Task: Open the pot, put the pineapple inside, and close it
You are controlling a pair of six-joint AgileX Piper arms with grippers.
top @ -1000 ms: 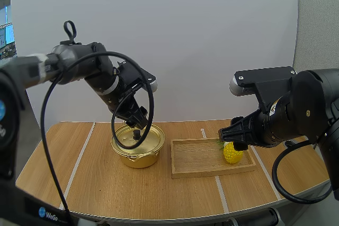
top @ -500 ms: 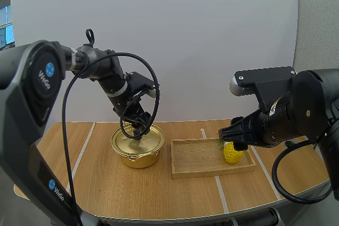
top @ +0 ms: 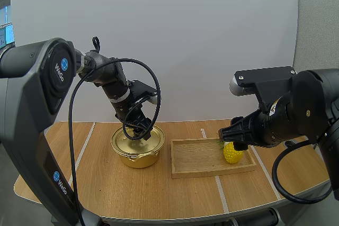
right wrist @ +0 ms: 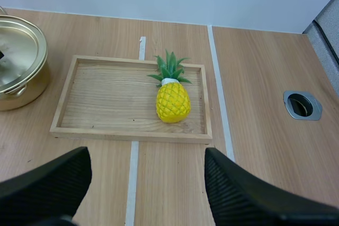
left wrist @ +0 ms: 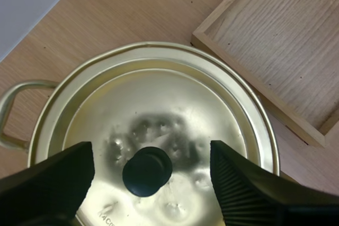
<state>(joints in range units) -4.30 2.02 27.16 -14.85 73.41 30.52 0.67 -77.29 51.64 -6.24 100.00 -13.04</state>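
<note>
Gold metal pot (top: 136, 152) toward counter's (top: 100, 183) far edge, left of centre, lid (left wrist: 159, 115) seated on it, closed. One loop handle (top: 139, 155) facing counter's near edge. Black knob (left wrist: 147, 171) at lid centre. Left pincer (left wrist: 151, 169) low over lid, fingers apart, one on each side of knob, gap on both sides, gripping nothing. Contact with lid surface: cannot tell.

Wooden tray (right wrist: 106, 96) just right of pot, not touching it, long side parallel to counter's near edge. Yellow pineapple (right wrist: 172, 100) lying in tray's right half, green crown toward counter's far edge, close to tray's far rim.

Right pincer (right wrist: 144, 175) raised above counter on near side of tray, fingers wide apart, empty, well clear of pineapple. Grey cable grommet (right wrist: 302, 104) set into counter toward right edge.
</note>
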